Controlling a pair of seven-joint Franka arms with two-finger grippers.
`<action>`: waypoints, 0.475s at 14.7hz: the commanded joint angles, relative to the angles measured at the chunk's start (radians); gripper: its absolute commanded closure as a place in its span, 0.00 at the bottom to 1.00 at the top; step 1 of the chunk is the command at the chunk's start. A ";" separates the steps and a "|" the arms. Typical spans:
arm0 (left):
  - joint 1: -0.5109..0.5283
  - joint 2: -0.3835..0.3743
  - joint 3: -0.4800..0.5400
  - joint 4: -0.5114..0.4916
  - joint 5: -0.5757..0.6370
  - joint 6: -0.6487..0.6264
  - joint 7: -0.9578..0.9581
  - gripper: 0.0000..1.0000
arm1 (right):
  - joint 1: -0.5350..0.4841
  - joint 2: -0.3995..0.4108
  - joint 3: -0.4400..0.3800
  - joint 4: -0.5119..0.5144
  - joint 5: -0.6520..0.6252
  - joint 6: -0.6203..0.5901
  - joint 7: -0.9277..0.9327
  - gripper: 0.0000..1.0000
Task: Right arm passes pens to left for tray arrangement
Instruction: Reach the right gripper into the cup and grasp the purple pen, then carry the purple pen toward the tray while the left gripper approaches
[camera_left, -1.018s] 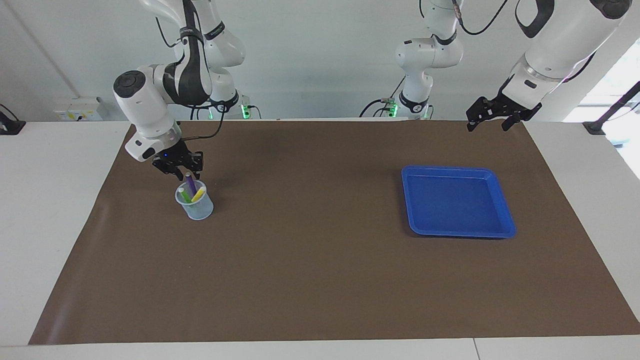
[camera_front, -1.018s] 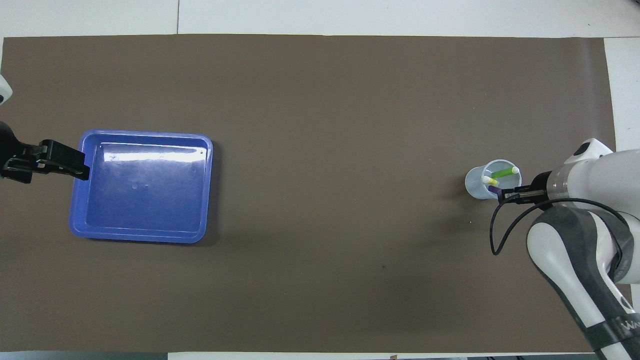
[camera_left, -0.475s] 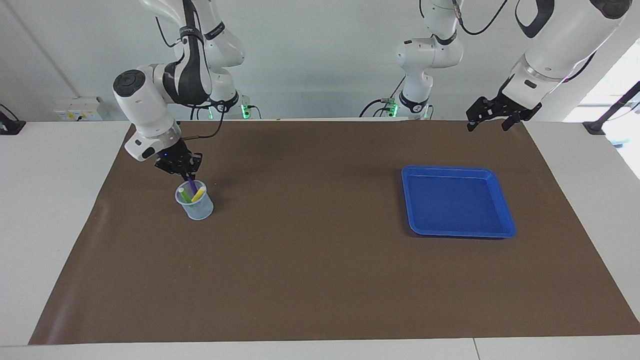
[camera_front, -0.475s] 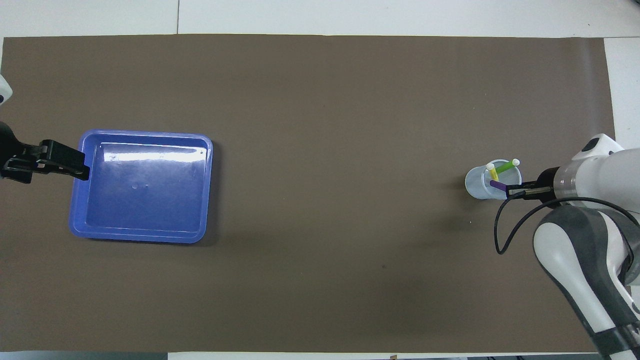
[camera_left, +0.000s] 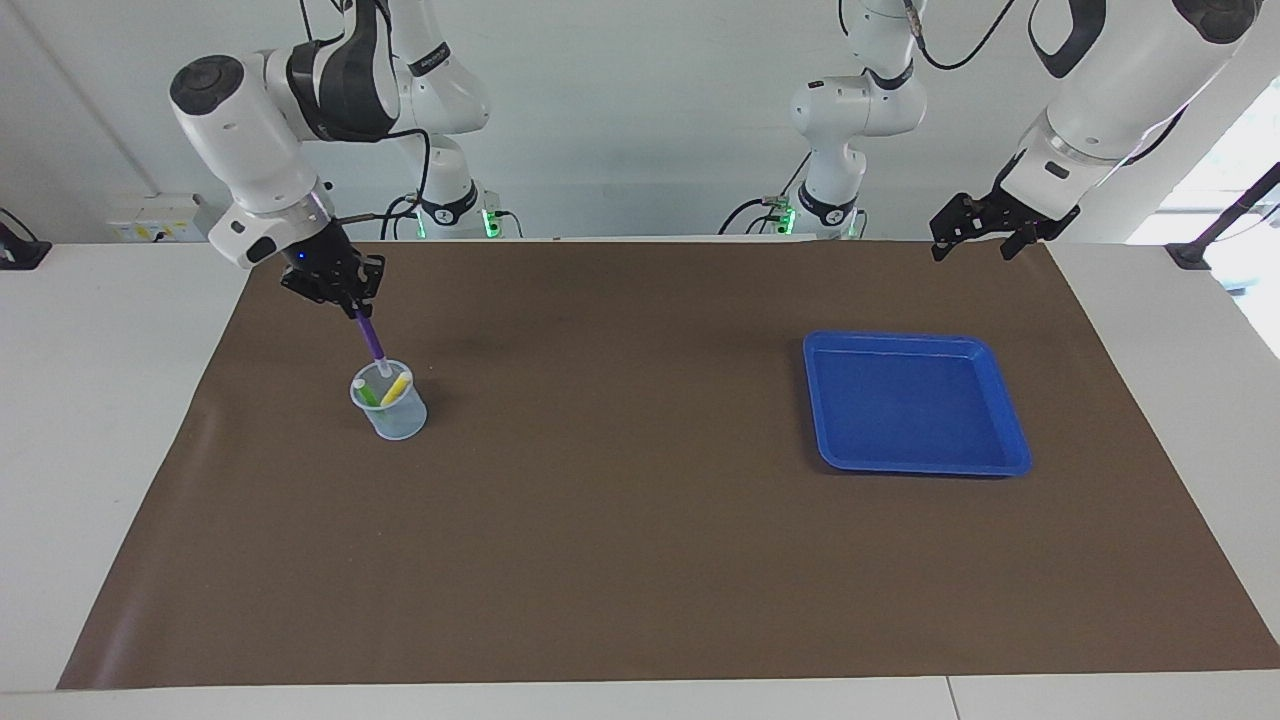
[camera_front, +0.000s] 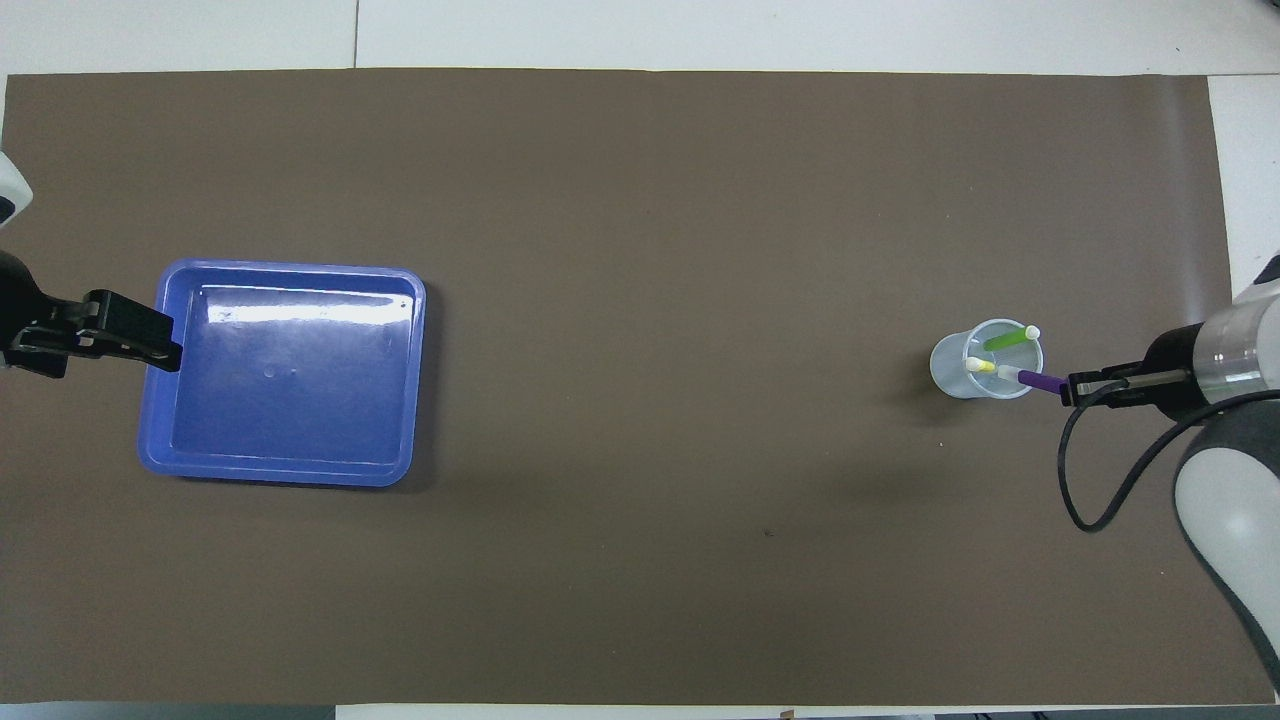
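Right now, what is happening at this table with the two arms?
The right arm's tool is shut on the purple pen and holds it above the small translucent cup, its pale lower end just at the cup's rim. The green pen and the yellow pen stand in the cup. The left arm's tool waits in the air near the blue tray, which holds no pens.

Tray (camera_front: 290, 465): glossy blue plastic, showing glare. Cup (camera_left: 398, 418) just below the right gripper (camera_left: 345, 300): translucent plastic. Table covering (camera_front: 640, 250): matt brown sheet, smooth. Arm shells: glossy white.
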 joint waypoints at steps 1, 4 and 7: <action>0.006 -0.040 -0.001 -0.047 -0.013 -0.003 -0.045 0.00 | -0.012 0.003 0.002 0.083 0.032 -0.115 -0.020 1.00; 0.045 -0.045 0.002 -0.067 -0.123 -0.002 -0.082 0.00 | -0.015 0.006 -0.002 0.097 0.191 -0.143 0.000 1.00; 0.047 -0.073 0.001 -0.116 -0.179 0.007 -0.115 0.00 | -0.012 0.006 0.010 0.096 0.402 -0.131 0.134 1.00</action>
